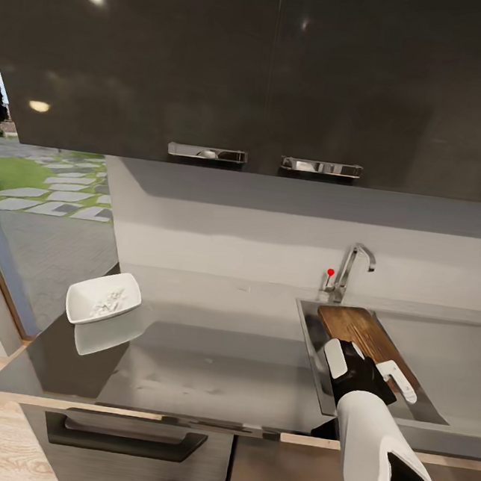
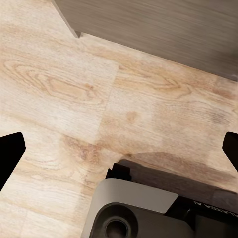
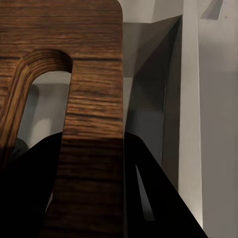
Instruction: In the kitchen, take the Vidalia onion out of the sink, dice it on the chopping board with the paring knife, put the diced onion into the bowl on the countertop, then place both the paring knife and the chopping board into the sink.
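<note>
At the kitchen counter (image 1: 218, 358), the robot's right claw (image 1: 366, 370) reaches over the front rim of the sink (image 1: 437, 355), clenched on the handle end of the chopping board (image 1: 357, 332), which slants into the steel basin with its far end up near the chrome faucet (image 1: 351, 269). Seen from the wrist, the board's slot handle (image 3: 34, 99) sits right at the claw, with dark finger shapes on either side of the wood and the basin wall behind. The grip at the slot end looks chosen so that the board can be lowered lengthwise, since it nearly spans the basin from front to back. Well apart to the left, the white bowl (image 1: 103, 298) stands near the counter's edge with pale diced onion (image 1: 109, 301) in it, so the cutting and transfer appear done. The paring knife cannot be made out in the sink from here. The left claw (image 2: 119, 148) hangs low over the wooden floor (image 2: 64, 94) beside the cabinets, released and holding nothing, apparently kept clear of the work. The board seems all but delivered; letting go is likely what remains.
</note>
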You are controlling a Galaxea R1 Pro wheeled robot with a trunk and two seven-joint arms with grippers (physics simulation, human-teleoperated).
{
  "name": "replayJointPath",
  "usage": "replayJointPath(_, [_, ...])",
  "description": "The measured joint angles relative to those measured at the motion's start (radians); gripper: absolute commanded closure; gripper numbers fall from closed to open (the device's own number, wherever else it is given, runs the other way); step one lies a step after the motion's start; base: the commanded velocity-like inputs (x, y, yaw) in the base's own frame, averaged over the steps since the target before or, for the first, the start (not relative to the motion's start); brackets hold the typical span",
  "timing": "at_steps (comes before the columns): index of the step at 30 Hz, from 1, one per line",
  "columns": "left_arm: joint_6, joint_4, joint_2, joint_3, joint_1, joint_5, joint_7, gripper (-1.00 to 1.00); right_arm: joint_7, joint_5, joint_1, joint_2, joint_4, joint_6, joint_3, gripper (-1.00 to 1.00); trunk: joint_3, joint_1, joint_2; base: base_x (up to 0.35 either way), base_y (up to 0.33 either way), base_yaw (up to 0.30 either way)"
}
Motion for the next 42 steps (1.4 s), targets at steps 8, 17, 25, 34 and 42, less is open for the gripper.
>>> replayJointPath(8, [0.000, -0.001, 0.000, 0.000, 0.000, 0.000, 0.001, -1.00, 0.000, 0.000, 0.000, 0.000, 0.000, 0.000, 0.000, 1.00, 0.000, 0.000, 0.000, 0.000, 0.000, 0.000])
replayJointPath(17, [0.001, -0.001, -0.001, 0.000, 0.000, 0.000, 0.001, -1.00, 0.000, 0.000, 0.000, 0.000, 0.000, 0.000, 0.001, 1.00, -0.019, 0.023, -0.042, 0.000, 0.000, 0.000])
replayJointPath(25, [0.001, -0.001, -0.002, 0.000, 0.000, 0.000, 0.001, -1.00, 0.000, -0.001, 0.000, 0.001, 0.000, 0.000, 0.001, 1.00, -0.044, 0.054, -0.098, 0.000, 0.000, 0.000])
replayJointPath(34, [0.001, -0.001, -0.002, 0.000, 0.000, 0.000, 0.001, -1.00, 0.000, -0.001, 0.000, 0.001, 0.000, 0.000, 0.001, 1.00, -0.072, 0.088, -0.161, 0.000, 0.000, 0.000])
replayJointPath(42, [0.001, -0.001, -0.002, 0.000, 0.000, 0.000, 0.001, -1.00, 0.000, -0.001, 0.000, 0.000, 0.000, 0.000, 0.001, 1.00, -0.097, 0.119, -0.217, 0.000, 0.000, 0.000])
